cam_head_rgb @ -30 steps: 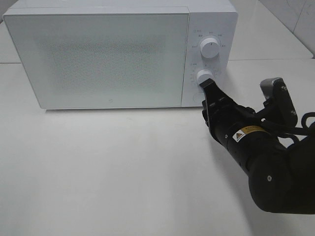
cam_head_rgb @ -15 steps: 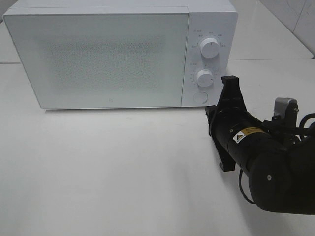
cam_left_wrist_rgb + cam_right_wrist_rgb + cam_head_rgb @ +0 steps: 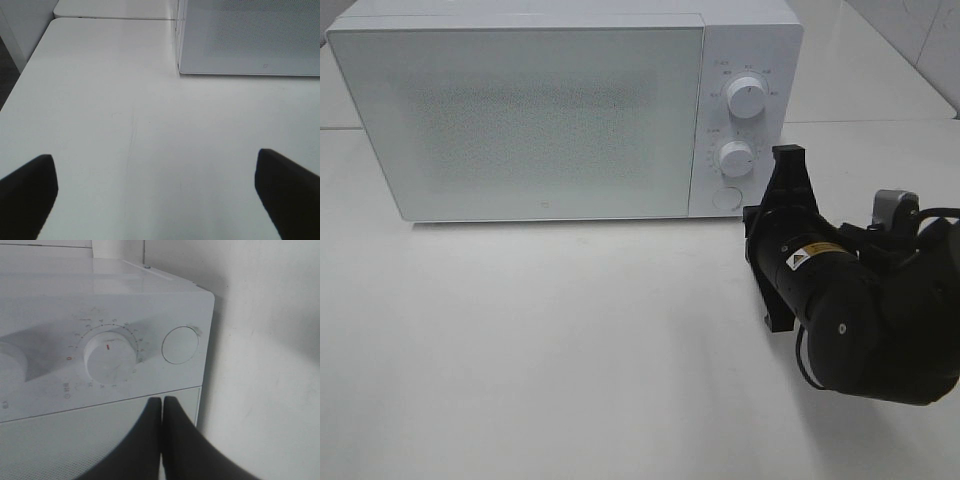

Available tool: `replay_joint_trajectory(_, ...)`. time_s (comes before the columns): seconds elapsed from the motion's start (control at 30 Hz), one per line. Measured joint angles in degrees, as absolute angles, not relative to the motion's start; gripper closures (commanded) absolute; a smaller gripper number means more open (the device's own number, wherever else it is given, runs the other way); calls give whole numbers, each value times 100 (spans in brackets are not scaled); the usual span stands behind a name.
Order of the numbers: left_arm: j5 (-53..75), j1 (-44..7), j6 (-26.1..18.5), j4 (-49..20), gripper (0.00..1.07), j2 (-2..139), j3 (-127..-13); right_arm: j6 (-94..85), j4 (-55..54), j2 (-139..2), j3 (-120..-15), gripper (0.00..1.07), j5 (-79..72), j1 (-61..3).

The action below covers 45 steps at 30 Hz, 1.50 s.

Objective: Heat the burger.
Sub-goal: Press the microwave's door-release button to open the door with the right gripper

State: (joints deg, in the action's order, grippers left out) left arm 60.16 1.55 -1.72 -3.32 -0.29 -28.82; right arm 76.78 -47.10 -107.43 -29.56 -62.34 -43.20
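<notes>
The burger is out of view. The white microwave [image 3: 540,110] stands at the back of the table with its door closed; it also shows in the right wrist view [image 3: 105,300] and the left wrist view [image 3: 250,40]. My right gripper [image 3: 755,225] is shut and empty, a short way in front of the control panel, apart from the lower knob [image 3: 736,158]. In the right wrist view its closed gripper [image 3: 162,407] points at the panel near that knob [image 3: 110,359] and the round button [image 3: 180,345]. My left gripper [image 3: 157,195] is open and empty over bare table.
The upper knob [image 3: 747,97] and the round button [image 3: 725,198] sit on the microwave's right panel. The white table [image 3: 570,340] spreads in front of the microwave. The table's left edge [image 3: 30,65] shows in the left wrist view.
My right gripper has let go of the lower knob, drawn back from the panel toward the front right and turned a little. The microwave has not moved.
</notes>
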Motion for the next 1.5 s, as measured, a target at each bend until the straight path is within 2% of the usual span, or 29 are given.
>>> replay_joint_trajectory(0.2, 6016, 155, -172, -332, 6, -29, -2882, 7706, -4710, -11127, -3231, 107, -6182, -4269)
replay_joint_trajectory(0.77, 6016, 155, -172, -332, 6, -29, -2882, 7701, -4309, -11763, -4068, 107, -5730, -3615)
replay_joint_trajectory(1.5, 6016, 155, -172, -332, 6, -29, -2882, 7695, -4171, -12227, -4670, 107, -5604, -3380)
